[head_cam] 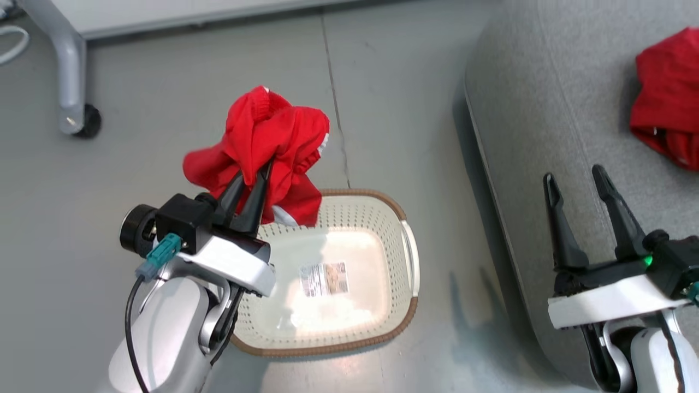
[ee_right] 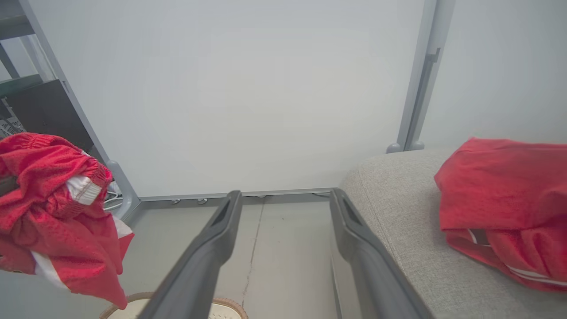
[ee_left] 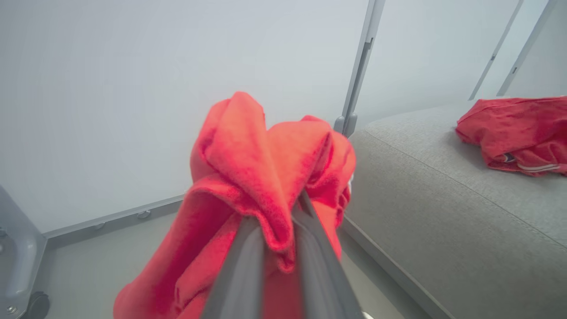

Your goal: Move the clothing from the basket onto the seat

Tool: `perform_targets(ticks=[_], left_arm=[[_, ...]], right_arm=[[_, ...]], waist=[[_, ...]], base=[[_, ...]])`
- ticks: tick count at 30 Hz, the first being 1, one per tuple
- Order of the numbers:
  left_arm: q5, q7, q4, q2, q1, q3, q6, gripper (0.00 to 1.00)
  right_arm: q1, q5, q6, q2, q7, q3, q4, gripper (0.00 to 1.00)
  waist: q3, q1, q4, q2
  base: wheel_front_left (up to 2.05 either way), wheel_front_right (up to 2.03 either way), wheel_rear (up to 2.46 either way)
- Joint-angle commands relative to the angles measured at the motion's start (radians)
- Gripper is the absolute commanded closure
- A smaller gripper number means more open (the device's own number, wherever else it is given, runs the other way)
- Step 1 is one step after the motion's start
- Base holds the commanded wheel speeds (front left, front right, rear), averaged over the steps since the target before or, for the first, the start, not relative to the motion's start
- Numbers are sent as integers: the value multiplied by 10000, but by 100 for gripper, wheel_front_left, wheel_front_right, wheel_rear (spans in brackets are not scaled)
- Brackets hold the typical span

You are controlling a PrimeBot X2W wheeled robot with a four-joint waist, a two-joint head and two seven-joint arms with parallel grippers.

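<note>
My left gripper [head_cam: 254, 173] is shut on a bunched piece of red clothing [head_cam: 262, 150] with white trim, held up in the air above the back-left rim of the cream basket [head_cam: 407, 256]. In the left wrist view the red clothing [ee_left: 261, 177] wraps over the gripper [ee_left: 279, 217] and hides its tips. The basket's floor shows bare with a label sticker [head_cam: 324, 279]. A second piece of red clothing [head_cam: 669, 95] lies on the grey seat [head_cam: 540, 109]. My right gripper [head_cam: 576, 180] stands open and empty over the seat near its left edge, seen also as right gripper [ee_right: 283, 199].
A grey frame leg with a black caster [head_cam: 82, 117] stands on the floor at the far left. A white wall panel with a grey post [ee_right: 421, 84] rises behind the seat [ee_right: 398, 212]. The floor has a thin seam [head_cam: 336, 109] running toward the basket.
</note>
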Motion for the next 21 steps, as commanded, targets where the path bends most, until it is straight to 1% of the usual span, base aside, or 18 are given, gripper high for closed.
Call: perform_targets(ticks=[1, 11, 21], left_arm=[[-46, 8, -83, 57, 89, 18, 37, 100], [-507, 79, -1269, 157, 1073, 170, 172, 100], [-694, 188, -2259, 253, 2087, 133, 458, 100]], right_arm=[[112, -3, 15, -49, 23, -48, 20, 0], [896, 188, 17, -49, 361, 217, 224, 0], [1456, 262, 17, -47, 613, 356, 194, 0]], waist=[[-482, 0, 195, 0], [-1855, 0, 389, 0], [-2761, 0, 456, 0]], base=[[0, 0, 0], [0, 0, 0], [0, 0, 0]])
